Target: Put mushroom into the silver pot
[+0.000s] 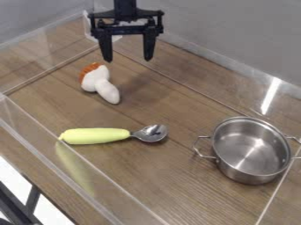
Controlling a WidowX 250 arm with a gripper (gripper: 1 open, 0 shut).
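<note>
The black pincer [127, 48] hangs wide, nothing between its tips, seemingly just behind the mushroom [100, 82], though depth is hard to judge. The mushroom lies on the table, orange-brown cap, thick cream stem. Nearer the camera rests a spoon [114, 134], yellow-green handle, shiny bowl. The round steel pot [251, 149] has wire handles. Brown wood-grain table [177, 189]; smooth pale wall [241, 35] behind.
</note>
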